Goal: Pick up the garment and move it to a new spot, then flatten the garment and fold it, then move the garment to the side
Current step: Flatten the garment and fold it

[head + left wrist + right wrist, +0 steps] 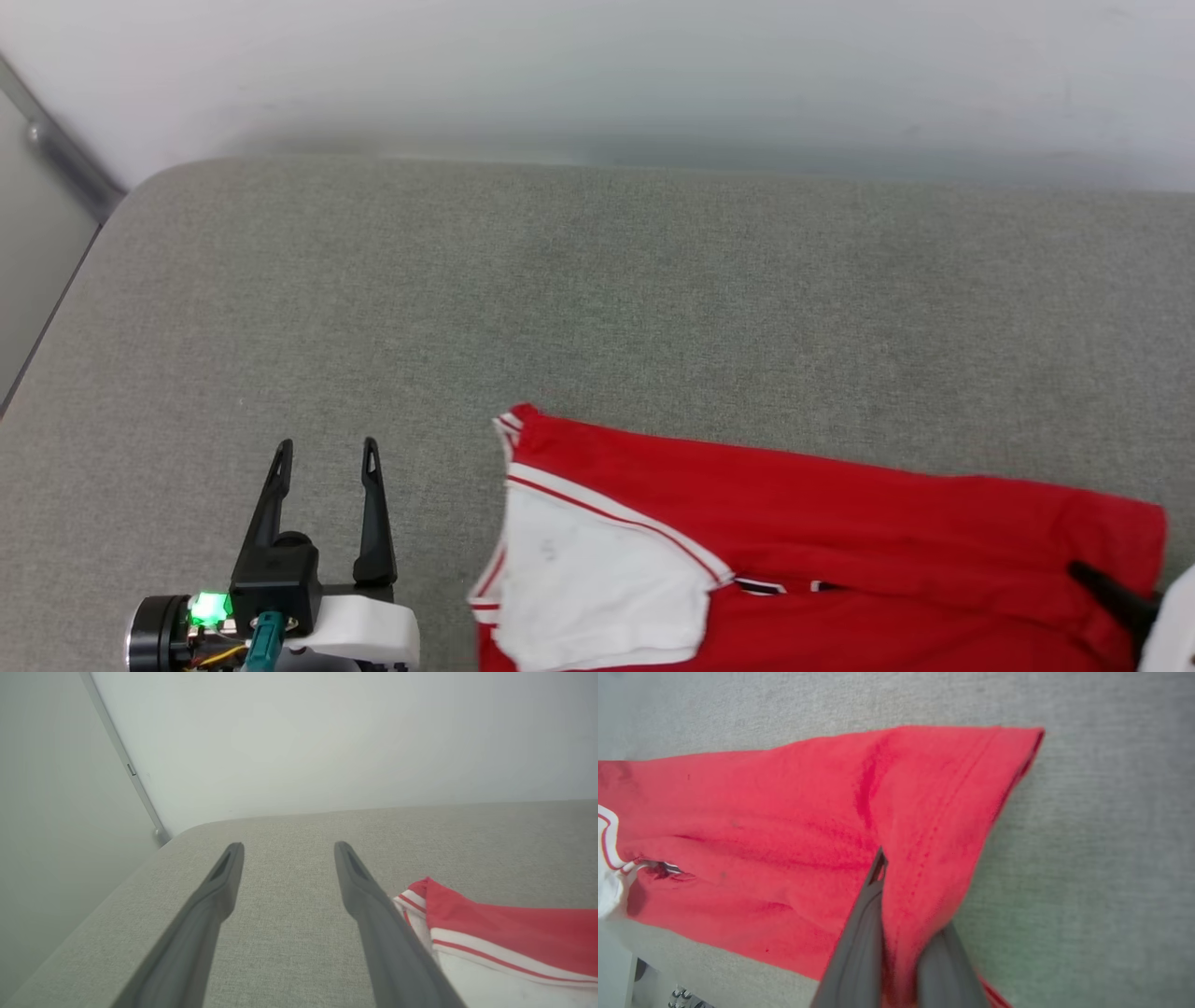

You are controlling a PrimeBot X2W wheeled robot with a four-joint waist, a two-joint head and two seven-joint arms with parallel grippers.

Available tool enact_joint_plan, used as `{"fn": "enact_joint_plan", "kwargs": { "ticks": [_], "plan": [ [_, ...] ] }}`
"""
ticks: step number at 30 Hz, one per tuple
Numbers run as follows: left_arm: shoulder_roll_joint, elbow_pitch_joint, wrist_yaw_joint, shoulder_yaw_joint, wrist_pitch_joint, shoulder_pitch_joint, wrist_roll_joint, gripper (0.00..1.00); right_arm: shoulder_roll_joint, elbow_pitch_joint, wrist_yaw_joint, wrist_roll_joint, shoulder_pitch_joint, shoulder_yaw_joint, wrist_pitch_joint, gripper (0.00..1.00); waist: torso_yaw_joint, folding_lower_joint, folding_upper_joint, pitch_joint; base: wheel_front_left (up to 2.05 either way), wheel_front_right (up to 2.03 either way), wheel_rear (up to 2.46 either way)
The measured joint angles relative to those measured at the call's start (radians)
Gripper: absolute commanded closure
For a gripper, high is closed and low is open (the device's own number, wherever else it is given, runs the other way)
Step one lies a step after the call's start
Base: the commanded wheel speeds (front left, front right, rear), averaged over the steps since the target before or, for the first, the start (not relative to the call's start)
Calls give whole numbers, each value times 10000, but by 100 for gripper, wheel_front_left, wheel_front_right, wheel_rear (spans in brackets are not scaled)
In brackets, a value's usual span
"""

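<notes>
Grey cushion [597, 299] — garment [840, 523] cropped, right gripper [908, 896] apparently pinching.

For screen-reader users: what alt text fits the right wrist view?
The right gripper pinches a fold of the red garment near its hem corner, cloth bunched between its dark fingers. The garment lies across a grey fabric surface, with white cloth at the left edge.

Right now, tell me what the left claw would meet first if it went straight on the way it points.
Nothing close: the open left claw points across the grey surface toward the white wall, which it would likely meet first. The garment lies to its right, outside that line.
</notes>
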Motion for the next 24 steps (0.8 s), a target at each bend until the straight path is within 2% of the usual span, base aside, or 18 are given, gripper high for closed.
{"fn": "enact_joint_plan", "kwargs": {
  "ticks": [6, 11, 14, 18, 24],
  "plan": [
    [-117, 2, -205, 186, 0, 186, 313, 0, -765, 230, -4, -96, 21, -274, 267, 100, -68, 0, 0, -200, 0, 0, 0],
    [-150, 46, -324, 316, 0, 254, 408, 0, -1078, -802, -6, 42, 80, -215, 1108, 100, -119, -1, 0, -372, 0, 0, 0],
    [-173, 48, -372, 385, 0, 361, 472, 0, -1016, -1829, -6, 247, 75, -196, 1622, 100, -156, 0, 0, -433, 0, 0, 0],
    [-230, 52, -437, 416, 0, 380, 495, 0, -855, -3129, -6, -23, -64, 61, 2295, 100, -127, -1, 0, -418, 0, 0, 0],
    [-359, 96, -533, 405, 0, 302, 566, 0, -61, -4347, -6, -736, -986, 997, 3252, 100, 28, 0, 0, -273, 0, 0, 0]
  ]
}}
